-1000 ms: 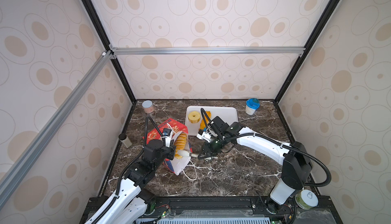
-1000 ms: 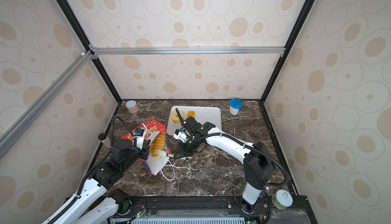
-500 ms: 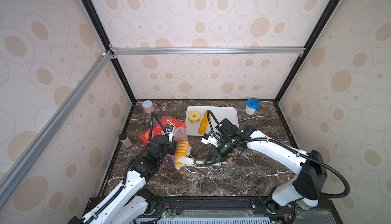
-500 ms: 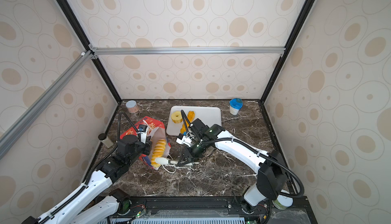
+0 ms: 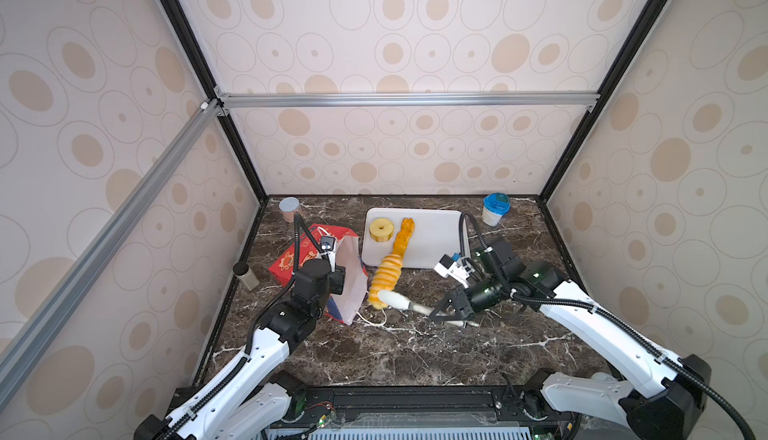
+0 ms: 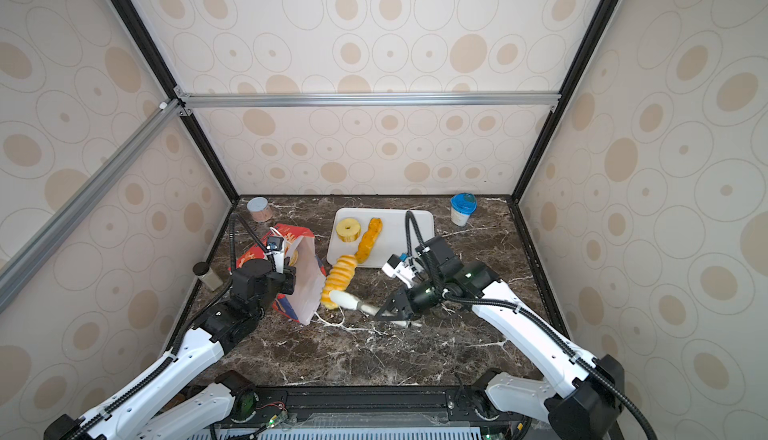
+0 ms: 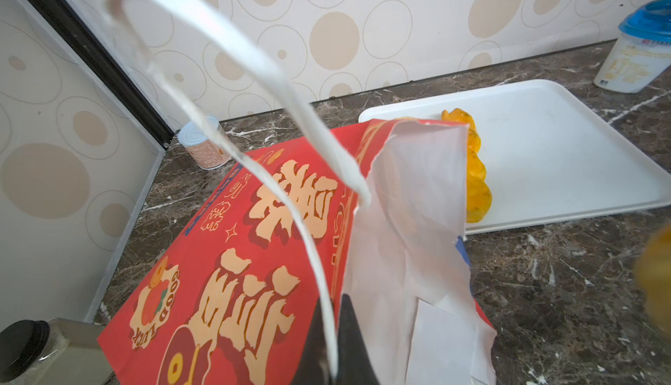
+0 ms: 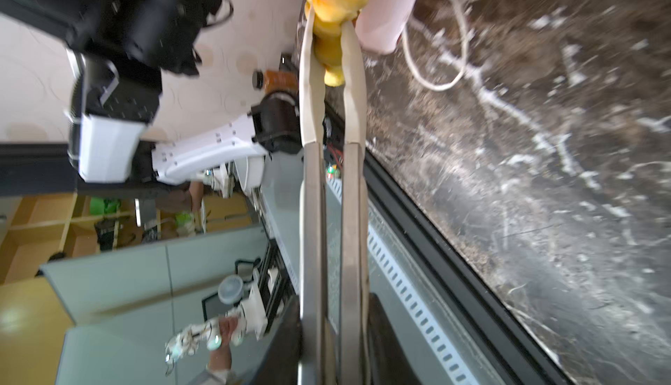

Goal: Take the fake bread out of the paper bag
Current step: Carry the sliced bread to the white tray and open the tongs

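Ridged loaf (image 5: 386, 280) of fake bread hangs clear of the paper bag (image 5: 291, 261), whose white-lined mouth still held it a second ago. Tongs (image 5: 409, 304) pinch the loaf by its near end. The right gripper (image 5: 448, 312) is clenched around the tongs' handles, and the right wrist view shows the cream tips squeezing the yellow bread between them. Over that second the right arm has drawn back from the bag, bringing the loaf with it.

The loaf now sits just beside the bag's mouth, between the bag and the white tray (image 5: 436, 234), with its far end pointing toward the tray. Whether it touches the marble table (image 5: 415, 355) cannot be told.

The left gripper (image 7: 332, 365) is closed on the bag's white cord handle (image 7: 312, 241). It holds the bag tipped with its red printed face up and its mouth turned toward the right arm. A second cord loop (image 5: 374, 321) trails on the table below the loaf.

A ring (image 5: 381, 229) and a twisted stick (image 5: 403, 236) already lie on the tray, so this loaf looks to be the third piece out. It most likely has to be carried across to the tray and let go there. A yellow patch (image 6: 293, 257) at the bag's mouth in a top view suggests more bread inside, so the job appears only partly done.
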You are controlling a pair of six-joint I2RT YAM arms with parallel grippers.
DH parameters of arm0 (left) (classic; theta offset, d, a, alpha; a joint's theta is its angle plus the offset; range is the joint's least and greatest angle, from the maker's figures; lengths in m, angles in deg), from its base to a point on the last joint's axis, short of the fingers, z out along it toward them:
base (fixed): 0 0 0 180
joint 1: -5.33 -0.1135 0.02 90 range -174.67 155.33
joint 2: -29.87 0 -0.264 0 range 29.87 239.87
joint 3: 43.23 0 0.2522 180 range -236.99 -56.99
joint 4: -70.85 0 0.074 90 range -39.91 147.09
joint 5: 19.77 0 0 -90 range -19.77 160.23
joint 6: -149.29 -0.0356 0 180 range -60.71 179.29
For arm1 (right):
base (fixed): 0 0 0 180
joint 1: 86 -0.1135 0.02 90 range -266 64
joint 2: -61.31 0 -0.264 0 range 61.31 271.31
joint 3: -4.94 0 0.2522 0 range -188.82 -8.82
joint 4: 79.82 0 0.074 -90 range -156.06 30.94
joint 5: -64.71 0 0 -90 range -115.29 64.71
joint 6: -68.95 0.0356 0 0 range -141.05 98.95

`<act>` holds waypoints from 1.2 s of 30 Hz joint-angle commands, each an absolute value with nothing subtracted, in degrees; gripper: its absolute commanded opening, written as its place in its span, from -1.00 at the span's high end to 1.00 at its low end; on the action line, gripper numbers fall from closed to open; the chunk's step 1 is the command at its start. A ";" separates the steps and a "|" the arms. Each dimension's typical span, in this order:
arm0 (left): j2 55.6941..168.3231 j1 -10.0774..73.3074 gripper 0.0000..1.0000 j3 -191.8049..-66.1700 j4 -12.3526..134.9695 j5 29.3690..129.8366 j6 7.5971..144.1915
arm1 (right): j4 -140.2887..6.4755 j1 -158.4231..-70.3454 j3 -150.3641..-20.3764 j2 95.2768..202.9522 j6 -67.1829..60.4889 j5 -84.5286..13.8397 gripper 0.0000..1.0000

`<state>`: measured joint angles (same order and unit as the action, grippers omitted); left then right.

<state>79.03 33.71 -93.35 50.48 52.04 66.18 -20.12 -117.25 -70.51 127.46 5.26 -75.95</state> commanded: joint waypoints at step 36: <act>69.92 33.69 1.00 -92.02 46.61 58.25 66.48 | -40.03 -91.90 -87.71 176.06 1.40 -80.13 1.00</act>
<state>69.85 33.66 -90.77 45.47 58.37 67.34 -40.34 -92.02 -85.90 174.59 2.44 -78.76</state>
